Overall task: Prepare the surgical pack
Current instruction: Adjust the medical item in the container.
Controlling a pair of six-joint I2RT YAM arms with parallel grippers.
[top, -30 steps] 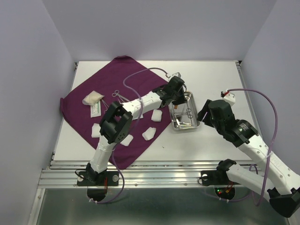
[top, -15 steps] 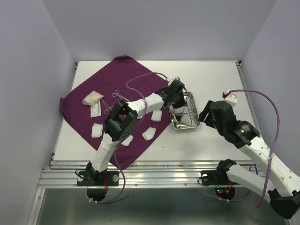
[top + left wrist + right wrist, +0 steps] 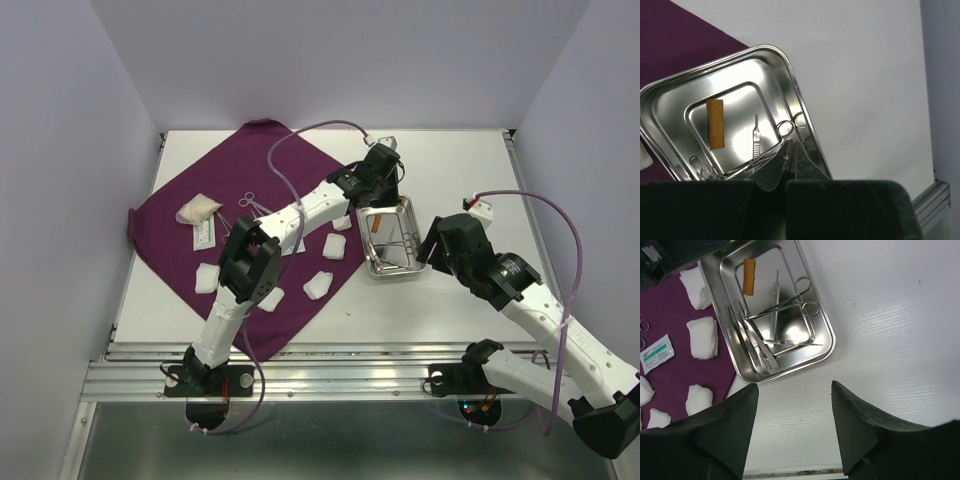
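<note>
Right gripper (image 3: 795, 427): fingers spread wide, nothing between them. It hangs over bare white table (image 3: 455, 165) at the near right corner of the steel tray (image 3: 828, 335), apart from it.

The tray sits on the table at the right corner of the purple cloth (image 3: 250, 185). Whether its left edge rests on the cloth or only meets it cannot be told. In the tray lie thin metal instruments (image 3: 774, 322): a ring-handled pair, a straight flat handle and tweezers, crossing one another. A short orange-tan strip (image 3: 749, 276) lies apart from them at the tray's far end.

Gauze pads (image 3: 318, 285) are scattered over the near and right parts of the cloth, each separate from the others.

Left gripper (image 3: 791, 156): fingers pressed together, nothing seen between them. It hangs above the tray's far end, near the ring handles.

Farther left on the cloth lie a flat printed packet (image 3: 205, 233), a wrapped gauze bundle (image 3: 198, 209) and another ring-handled instrument (image 3: 246, 204).
</note>
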